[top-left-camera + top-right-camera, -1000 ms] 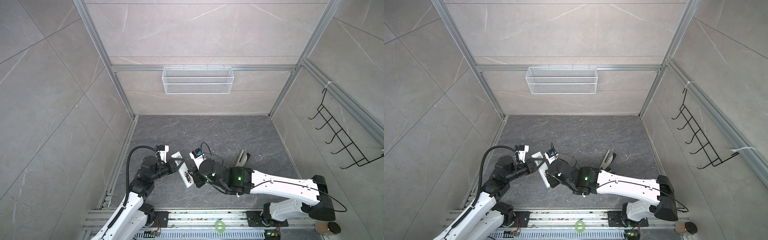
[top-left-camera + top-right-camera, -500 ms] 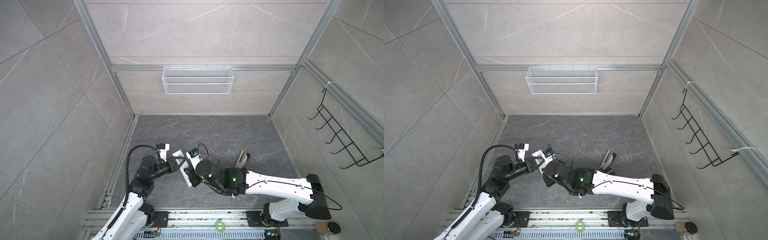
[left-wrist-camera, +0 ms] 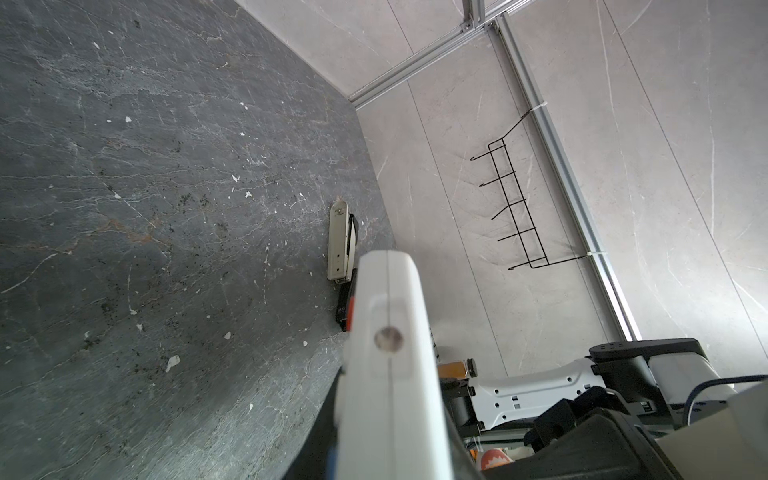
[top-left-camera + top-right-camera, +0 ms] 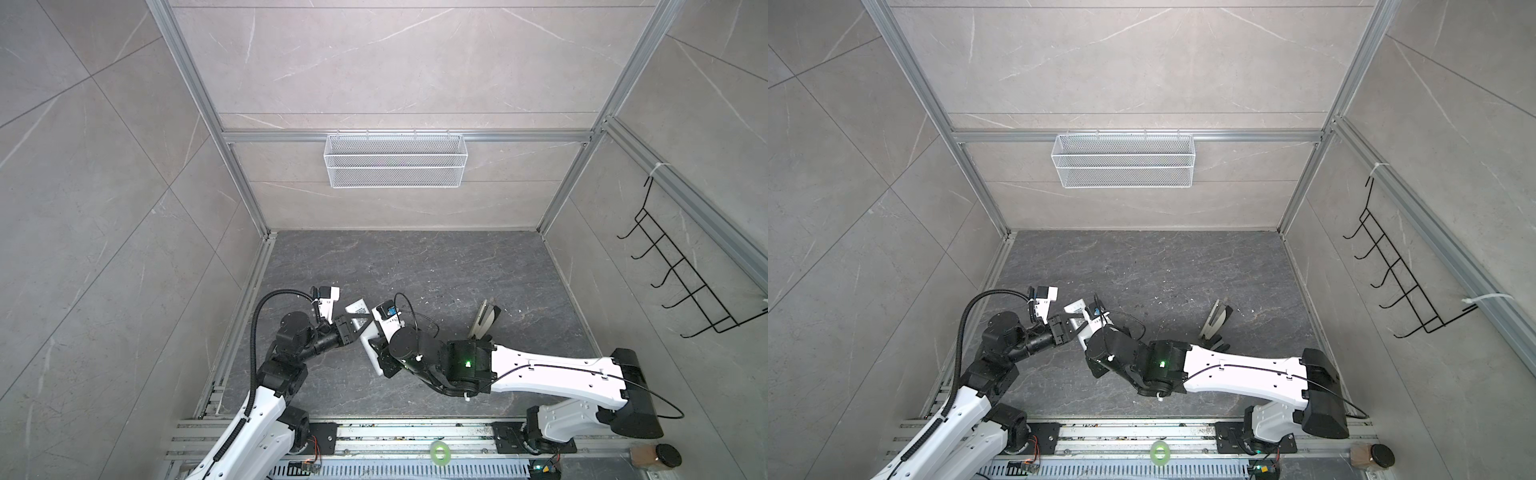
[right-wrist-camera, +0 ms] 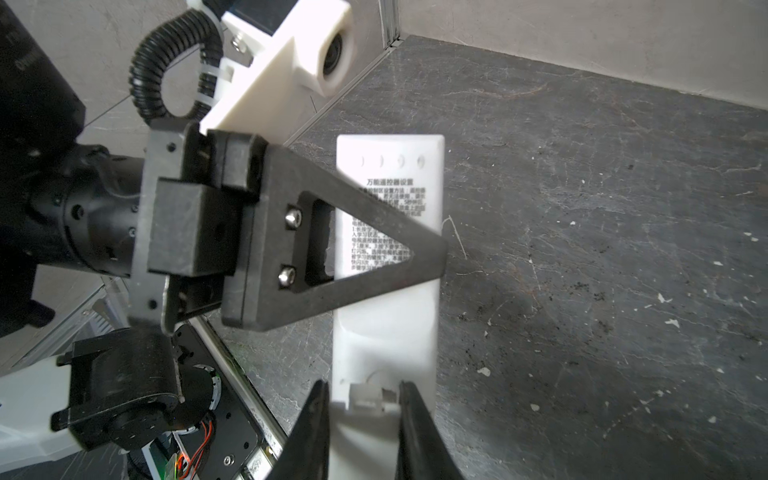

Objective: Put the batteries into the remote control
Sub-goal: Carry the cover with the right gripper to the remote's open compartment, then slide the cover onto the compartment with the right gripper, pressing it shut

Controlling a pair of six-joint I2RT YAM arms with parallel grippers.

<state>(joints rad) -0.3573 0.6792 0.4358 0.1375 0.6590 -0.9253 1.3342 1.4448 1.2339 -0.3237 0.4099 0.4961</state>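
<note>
Toward 9 o'clock on the dark table, in both top views, the remote control is largely hidden by the two wrists; only its upper end with a printed label and a strip of its lower end are seen, its length running from 11 to 5 o'clock; its button face cannot be seen from above. In the right wrist view the remote's plain white back is shown, with four small slots at the far end, a block of black print below them and an open recess at the near end; what lies in that recess is too blurred to be told. In the left wrist view only the remote's end is shown, out of focus, with a round window and an orange button at its edge. The left end effector is closed across the remote's middle, one black triangular finger laid over the print, the other hidden beneath. The right end effector is set narrow, its fingers cut off by the frame edge and straddling the recess end; whether the remote is pressed by them cannot be told. A beige stapler-like object lies at 3 o'clock, well apart; a white mesh basket hangs on the back wall at 12 o'clock.
</note>
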